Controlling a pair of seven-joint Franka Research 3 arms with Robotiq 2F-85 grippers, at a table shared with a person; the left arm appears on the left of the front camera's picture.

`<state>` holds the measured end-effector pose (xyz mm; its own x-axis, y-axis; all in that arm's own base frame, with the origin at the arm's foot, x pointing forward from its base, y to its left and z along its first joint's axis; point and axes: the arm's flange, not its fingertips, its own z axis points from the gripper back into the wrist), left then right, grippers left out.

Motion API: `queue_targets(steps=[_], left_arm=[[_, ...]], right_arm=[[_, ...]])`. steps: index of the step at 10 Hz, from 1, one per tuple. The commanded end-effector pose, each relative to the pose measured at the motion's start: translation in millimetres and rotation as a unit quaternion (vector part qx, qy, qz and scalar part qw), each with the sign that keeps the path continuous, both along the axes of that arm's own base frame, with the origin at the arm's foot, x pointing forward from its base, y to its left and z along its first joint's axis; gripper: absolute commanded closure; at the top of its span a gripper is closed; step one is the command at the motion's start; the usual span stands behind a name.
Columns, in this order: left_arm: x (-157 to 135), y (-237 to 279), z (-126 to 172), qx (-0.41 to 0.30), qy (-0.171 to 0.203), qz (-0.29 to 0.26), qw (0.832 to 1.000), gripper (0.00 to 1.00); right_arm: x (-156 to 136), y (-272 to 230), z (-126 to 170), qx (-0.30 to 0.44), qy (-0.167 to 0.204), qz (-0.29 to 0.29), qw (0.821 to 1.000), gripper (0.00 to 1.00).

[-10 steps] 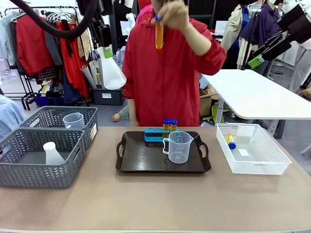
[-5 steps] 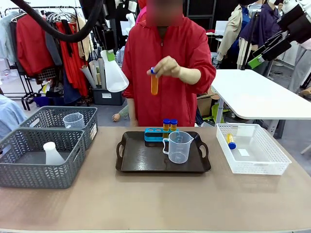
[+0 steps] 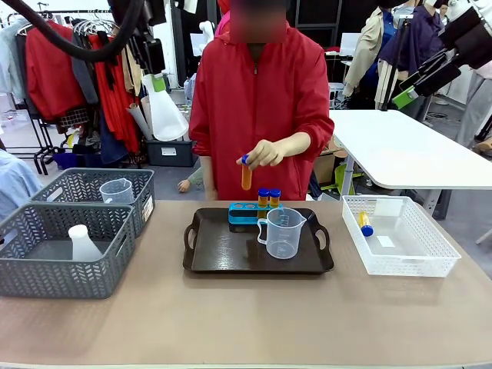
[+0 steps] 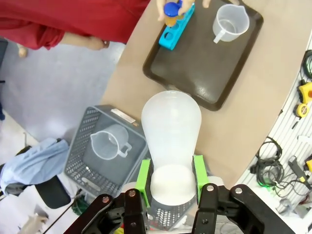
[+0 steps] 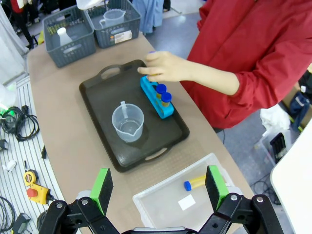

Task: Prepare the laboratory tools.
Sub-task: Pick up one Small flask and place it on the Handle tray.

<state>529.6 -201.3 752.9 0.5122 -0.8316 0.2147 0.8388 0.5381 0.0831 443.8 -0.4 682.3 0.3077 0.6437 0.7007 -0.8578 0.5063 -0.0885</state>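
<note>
**Laboratory set-up under way.** Our left gripper [image 4: 171, 178] is clamped, green pads on either side, around the neck of a white translucent conical flask [image 4: 170, 127]. We carry the flask high in the air, its broad base pointing down and away from the wrist. To the left of it in the wrist view lies a grey mesh basket [image 4: 83, 146] holding a clear handled beaker [image 4: 109, 144]. Higher in that view sits the dark brown handled tray [image 4: 214, 87], well apart from the flask.

Our right gripper [image 5: 159, 187] hovers with its jaws spread wide and nothing between them. It is high above the white mesh basket [image 5: 141, 204], where one small orange-yellow tube with a blue cap [image 5: 197, 183] lies on its side.

Across the table, a person's hand [image 3: 265, 152] holds another capped orange tube [image 3: 247, 175] upright, just above the blue tube rack [image 3: 244, 213] at the tray's far edge.

We judge the job partly done:
- **Already on the tray:** the clear handled measuring beaker with printed scale [image 3: 281, 232], and the rack with two capped tubes [image 3: 269, 197] standing in it.
- **Close to done:** a third tube is poised over the rack but not yet seated.
- **Not yet done:** the flask in our grip has not been set down, and the tube in the white basket is untouched.

A second white flask [image 3: 81, 243] stands in the nearer grey basket. Whether it and the basketed beaker are also wanted, we cannot tell.
</note>
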Motion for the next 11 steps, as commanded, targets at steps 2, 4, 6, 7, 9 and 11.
queue_targets(steps=[2,4,6,7,9,11], left_arm=[[-6.8,10.7,-1.2,-0.009,0.006,0.005,1.0,1.0],[1.1,7.3,-1.1,0.0,0.003,0.007,1.0,1.0],[1.1,7.3,-1.1,0.0,0.003,0.007,1.0,1.0],[1.1,7.3,-1.1,0.0,0.003,0.007,1.0,1.0],[1.1,7.3,-1.1,0.0,0.003,0.007,1.0,1.0],[1.1,7.3,-1.1,0.0,0.003,0.007,1.0,1.0]], right_arm=[[-0.1,-0.2,1.4,0.005,0.0,0.004,1.0,0.0],[-0.1,-0.2,1.4,0.005,0.0,0.004,1.0,0.0],[-0.1,-0.2,1.4,0.005,0.0,0.004,1.0,0.0],[-0.1,-0.2,1.4,0.005,0.0,0.004,1.0,0.0],[-0.1,-0.2,1.4,0.005,0.0,0.004,1.0,0.0],[-0.1,-0.2,1.4,0.005,0.0,0.004,1.0,0.0]])
